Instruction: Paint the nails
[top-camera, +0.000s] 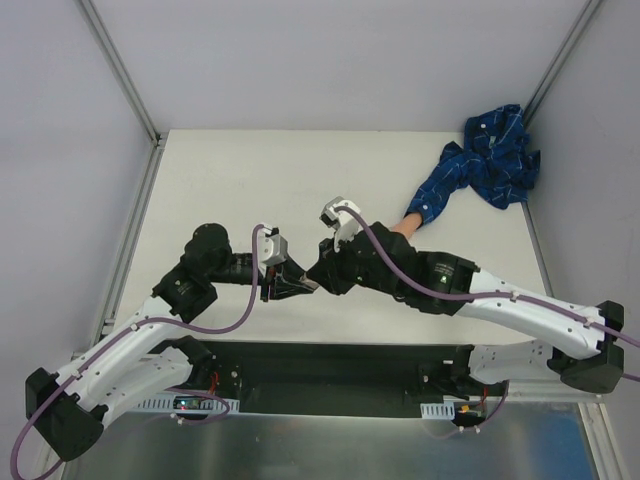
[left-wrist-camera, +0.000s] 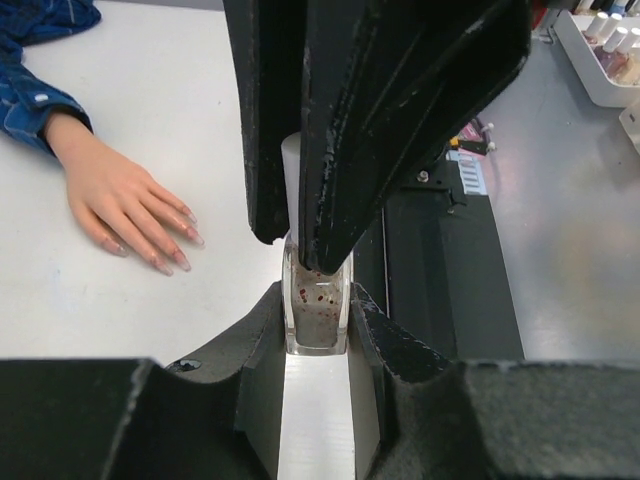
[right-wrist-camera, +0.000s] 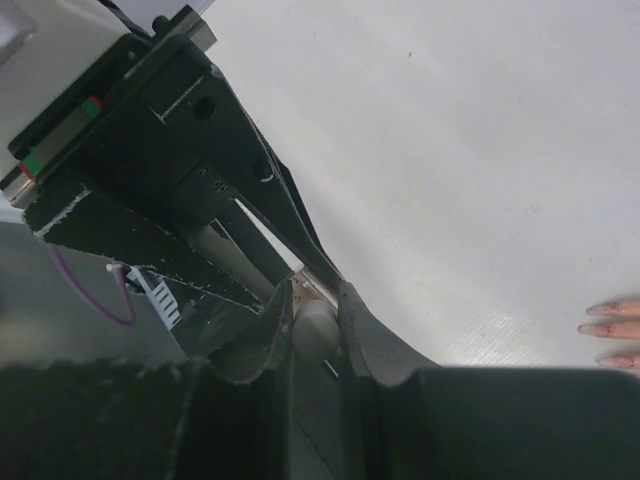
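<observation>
The nails tip a mannequin hand lying flat on the counter, near the bottle but apart from it. The left gripper clamps the bottle's glass body. The right gripper pinches its white cap.

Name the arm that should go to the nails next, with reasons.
Right, probably. The right gripper is shut on the white cap, and the mannequin hand lies on its side; the left gripper holds the polish bottle.
</observation>
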